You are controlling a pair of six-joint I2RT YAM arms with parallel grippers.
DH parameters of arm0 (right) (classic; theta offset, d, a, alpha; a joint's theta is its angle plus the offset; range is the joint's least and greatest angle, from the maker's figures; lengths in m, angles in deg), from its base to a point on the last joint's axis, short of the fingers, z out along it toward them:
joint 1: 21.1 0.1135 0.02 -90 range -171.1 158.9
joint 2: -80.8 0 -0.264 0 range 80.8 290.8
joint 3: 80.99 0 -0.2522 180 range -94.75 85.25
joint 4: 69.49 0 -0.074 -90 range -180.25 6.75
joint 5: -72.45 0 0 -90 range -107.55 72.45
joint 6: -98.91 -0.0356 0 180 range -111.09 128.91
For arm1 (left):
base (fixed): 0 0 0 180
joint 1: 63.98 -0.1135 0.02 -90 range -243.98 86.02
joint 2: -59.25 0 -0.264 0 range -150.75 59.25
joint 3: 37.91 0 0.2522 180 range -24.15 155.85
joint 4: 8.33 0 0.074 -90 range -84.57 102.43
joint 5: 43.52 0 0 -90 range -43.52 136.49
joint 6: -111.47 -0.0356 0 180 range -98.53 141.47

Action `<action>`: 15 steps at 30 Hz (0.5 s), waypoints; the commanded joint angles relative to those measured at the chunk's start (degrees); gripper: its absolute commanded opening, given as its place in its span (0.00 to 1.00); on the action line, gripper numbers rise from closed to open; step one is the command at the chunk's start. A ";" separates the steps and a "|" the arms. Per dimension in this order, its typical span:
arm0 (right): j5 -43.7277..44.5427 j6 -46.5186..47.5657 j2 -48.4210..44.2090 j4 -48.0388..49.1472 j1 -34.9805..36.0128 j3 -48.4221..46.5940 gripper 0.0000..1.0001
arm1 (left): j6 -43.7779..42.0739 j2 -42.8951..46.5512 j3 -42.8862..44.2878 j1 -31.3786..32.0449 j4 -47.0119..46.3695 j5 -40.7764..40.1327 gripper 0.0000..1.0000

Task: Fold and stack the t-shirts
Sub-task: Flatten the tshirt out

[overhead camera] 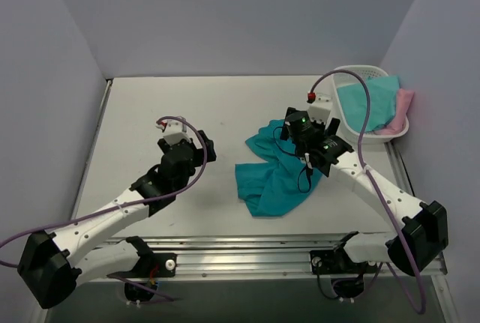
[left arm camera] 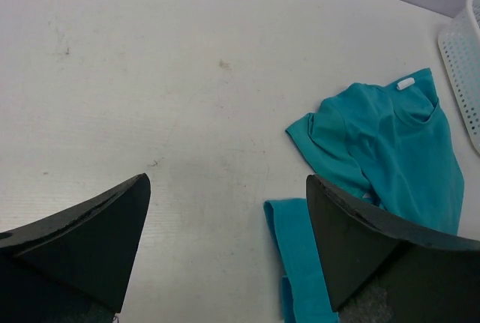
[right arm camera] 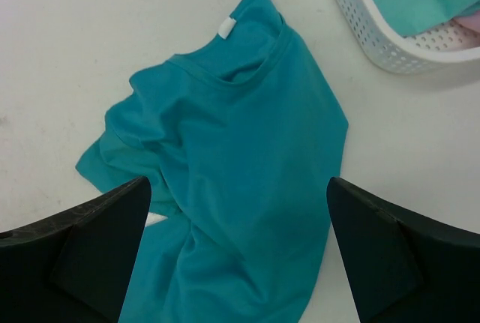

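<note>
A deep teal t-shirt (overhead camera: pixel 274 169) lies crumpled on the table right of centre; it also shows in the left wrist view (left arm camera: pixel 390 143) and the right wrist view (right arm camera: pixel 240 158), collar and white label up. An aqua shirt (overhead camera: pixel 371 102) and a pale pink one (overhead camera: pixel 403 106) lie in the basket. My right gripper (right arm camera: pixel 236 263) is open and empty above the teal shirt, seen from above (overhead camera: pixel 309 137). My left gripper (left arm camera: pixel 225 255) is open and empty over bare table left of the shirt, seen from above (overhead camera: pixel 182 151).
A white slotted basket (overhead camera: pixel 352 74) stands at the back right, its rim in the right wrist view (right arm camera: pixel 375 31) and the left wrist view (left arm camera: pixel 457 68). Grey walls close the table on three sides. Bare table (overhead camera: pixel 187 106) lies left and behind.
</note>
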 commanded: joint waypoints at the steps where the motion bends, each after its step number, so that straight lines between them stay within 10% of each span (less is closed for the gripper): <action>1: -3.76 0.00 -0.46 1.42 -0.97 3.26 1.00 | 0.85 -2.19 0.69 0.16 -1.31 -0.29 0.94; 15: -27.58 6.06 21.33 14.61 -12.57 -3.76 1.00 | 4.36 -13.25 4.29 3.48 -4.47 4.38 0.94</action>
